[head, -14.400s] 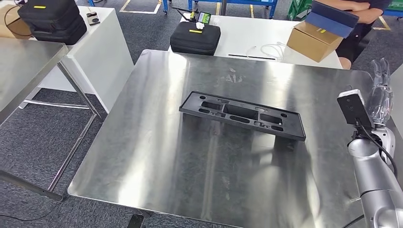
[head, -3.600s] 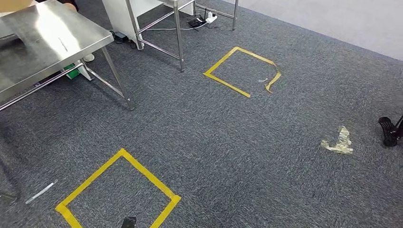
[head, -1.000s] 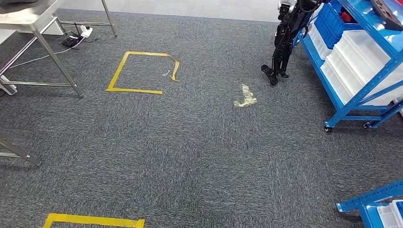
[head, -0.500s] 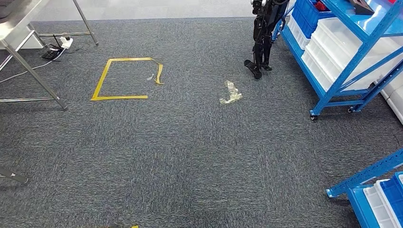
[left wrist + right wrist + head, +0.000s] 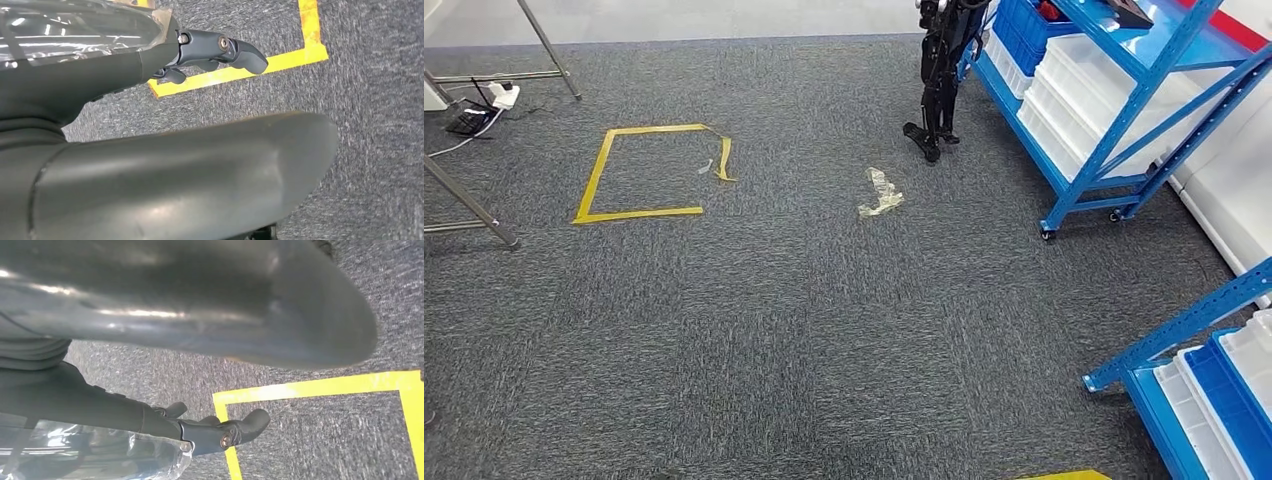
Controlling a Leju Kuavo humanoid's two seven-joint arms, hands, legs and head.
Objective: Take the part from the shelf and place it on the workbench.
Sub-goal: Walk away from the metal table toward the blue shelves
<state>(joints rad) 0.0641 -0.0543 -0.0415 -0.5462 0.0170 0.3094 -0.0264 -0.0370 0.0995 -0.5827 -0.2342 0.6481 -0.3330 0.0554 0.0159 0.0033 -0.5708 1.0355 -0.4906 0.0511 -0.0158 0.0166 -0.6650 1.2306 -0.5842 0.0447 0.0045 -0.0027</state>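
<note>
Left hand (image 5: pixel 165 115): seen from the left wrist view, hanging above the yellow floor tape (image 5: pixel 280 57); thick grey thumb extended along the frame, darker fingers (image 5: pixel 220 50) loosely apart and reaching toward the tape, nothing held (clear plastic film covers the back of the hand).

Right hand (image 5: pixel 165 390): seen from the right wrist view, likewise above the yellow floor tape (image 5: pixel 320 385); thumb stretched out, darker fingers (image 5: pixel 225 432) spread, slightly bent over the tape's corner, empty.

Blue shelf (image 5: pixel 1124 95) holding white bins (image 5: pixel 1074 110), yellow tape square (image 5: pixel 649 172) on speckled grey carpet (image 5: pixel 774 330).
</note>
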